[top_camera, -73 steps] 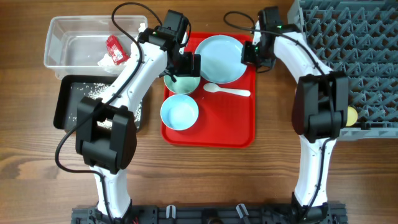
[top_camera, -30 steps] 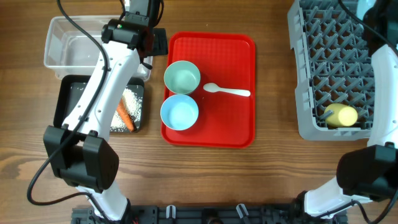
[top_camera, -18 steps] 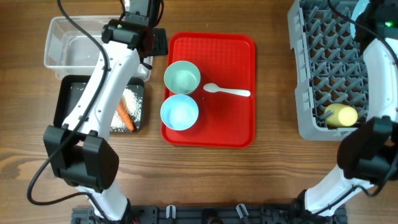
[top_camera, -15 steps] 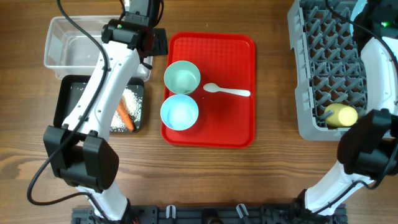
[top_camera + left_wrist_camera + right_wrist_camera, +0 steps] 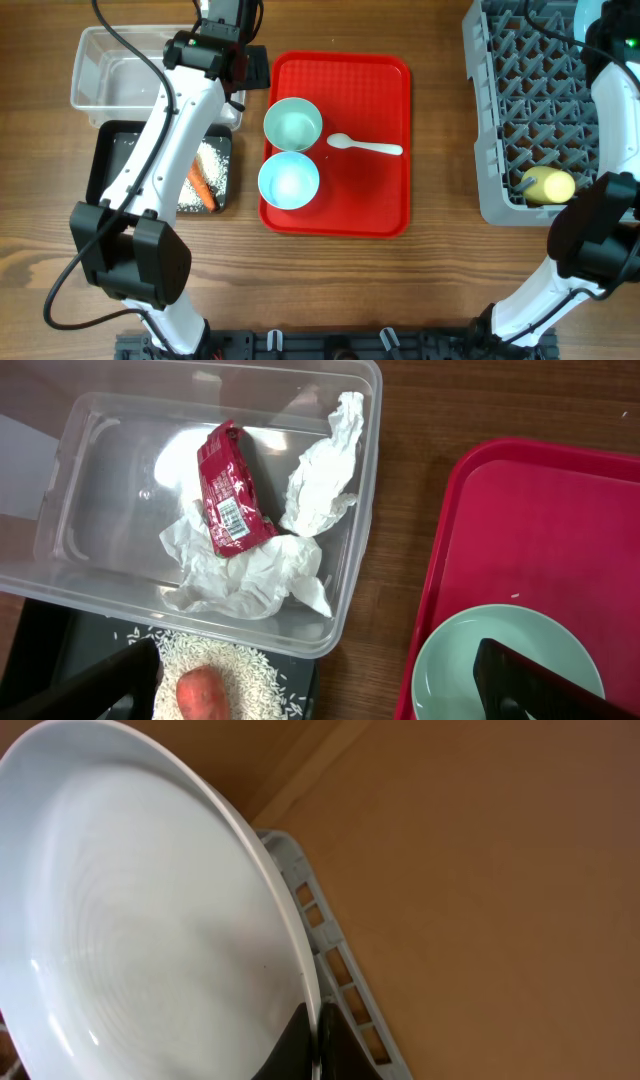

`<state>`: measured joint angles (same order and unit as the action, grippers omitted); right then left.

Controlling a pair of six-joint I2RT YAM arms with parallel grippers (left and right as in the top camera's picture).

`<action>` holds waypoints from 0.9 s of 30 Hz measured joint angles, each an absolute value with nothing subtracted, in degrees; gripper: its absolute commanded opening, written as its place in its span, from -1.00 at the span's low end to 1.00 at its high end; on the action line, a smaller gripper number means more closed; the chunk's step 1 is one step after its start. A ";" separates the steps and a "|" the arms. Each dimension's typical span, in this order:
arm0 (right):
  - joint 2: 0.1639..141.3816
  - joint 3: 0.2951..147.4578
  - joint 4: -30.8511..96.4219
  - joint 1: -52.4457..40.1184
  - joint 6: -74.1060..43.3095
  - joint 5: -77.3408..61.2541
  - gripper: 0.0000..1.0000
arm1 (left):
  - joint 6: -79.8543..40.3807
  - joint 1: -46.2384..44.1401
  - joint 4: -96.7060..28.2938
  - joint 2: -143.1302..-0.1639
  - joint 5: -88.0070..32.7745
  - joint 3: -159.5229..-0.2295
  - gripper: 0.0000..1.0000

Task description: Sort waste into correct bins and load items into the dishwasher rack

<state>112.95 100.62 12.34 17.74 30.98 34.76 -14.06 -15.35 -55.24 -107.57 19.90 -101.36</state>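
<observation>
A flat red tray [image 5: 372,190] with rounded corners and a raised rim lies on the brown wood-grain tabletop [image 5: 420,290]. It sits about midway between the left and right edges, nearer the far edge than the near one. Its long sides run from far to near.

Bright, even light, soft shadows; mild glare inside the clear tub [image 5: 110,510], the close plate [image 5: 150,920] slightly blurred.

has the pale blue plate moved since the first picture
Yes: the pale blue plate left the red tray's top end, going right to the dishwasher rack's rim.
</observation>
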 measured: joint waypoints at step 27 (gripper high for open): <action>117.64 100.62 15.66 19.57 26.13 32.75 0.57 | -14.06 -15.35 -55.22 -107.57 19.90 -101.36 1.00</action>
<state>117.64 100.62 15.66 19.57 26.13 32.75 -14.06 -15.35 -55.22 -107.57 19.90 -101.36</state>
